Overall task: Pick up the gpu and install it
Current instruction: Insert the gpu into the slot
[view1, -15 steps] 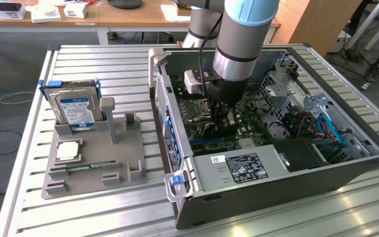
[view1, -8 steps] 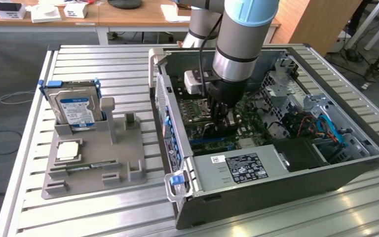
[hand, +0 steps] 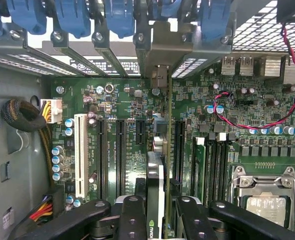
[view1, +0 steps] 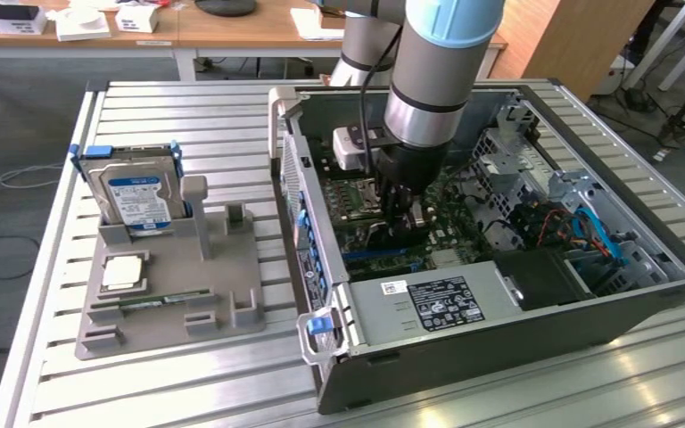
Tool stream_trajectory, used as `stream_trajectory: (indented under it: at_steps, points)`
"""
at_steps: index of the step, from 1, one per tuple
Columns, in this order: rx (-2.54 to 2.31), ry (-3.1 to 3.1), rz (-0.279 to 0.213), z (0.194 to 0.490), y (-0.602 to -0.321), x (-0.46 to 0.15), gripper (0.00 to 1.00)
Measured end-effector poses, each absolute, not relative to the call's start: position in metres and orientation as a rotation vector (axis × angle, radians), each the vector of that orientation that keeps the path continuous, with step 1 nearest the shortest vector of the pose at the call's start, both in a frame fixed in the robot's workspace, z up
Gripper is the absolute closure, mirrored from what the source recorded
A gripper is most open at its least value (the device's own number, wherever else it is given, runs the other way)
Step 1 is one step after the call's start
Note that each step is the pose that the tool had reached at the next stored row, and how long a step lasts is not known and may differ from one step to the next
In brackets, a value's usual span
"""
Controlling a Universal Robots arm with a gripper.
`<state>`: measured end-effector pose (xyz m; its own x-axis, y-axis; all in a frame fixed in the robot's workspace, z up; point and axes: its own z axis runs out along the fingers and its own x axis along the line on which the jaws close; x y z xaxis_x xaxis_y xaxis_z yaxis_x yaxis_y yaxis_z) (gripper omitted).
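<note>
Inside the open computer case, my gripper is lowered over the green motherboard. It is shut on the gpu, a thin dark card held on edge. From the wrist, the gpu runs edge-on between my two black fingers and stands over a black expansion slot among several parallel slots. Its silver end bracket reaches up against the case's rear slot openings. Whether the card's connector is seated in the slot is hidden by the card itself.
Left of the case, a grey holder carries a hard drive, a CPU and a RAM stick. Around the card are a white slot, blue retention clips, a red-black wire and the CPU socket. The power supply sits at the case rear.
</note>
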<state>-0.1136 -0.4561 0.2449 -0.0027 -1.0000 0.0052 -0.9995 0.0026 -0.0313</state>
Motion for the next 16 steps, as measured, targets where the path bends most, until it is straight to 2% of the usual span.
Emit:
stream_trajectory:
  at_steps: [1, 2, 4, 5, 16]
  points:
    - [-2.205, 2.211, -0.040, 0.2449, -0.4561, -0.1136, 0.71]
    - [-2.205, 2.211, -0.040, 0.2449, -0.4561, -0.1136, 0.66]
    - [-2.205, 2.211, -0.040, 0.2449, -0.4562, -0.1136, 0.66]
    - [-2.205, 2.211, -0.040, 0.2449, -0.4561, -0.1136, 0.59]
    - [-2.205, 2.211, -0.040, 0.2506, -0.4562, -0.1136, 0.59]
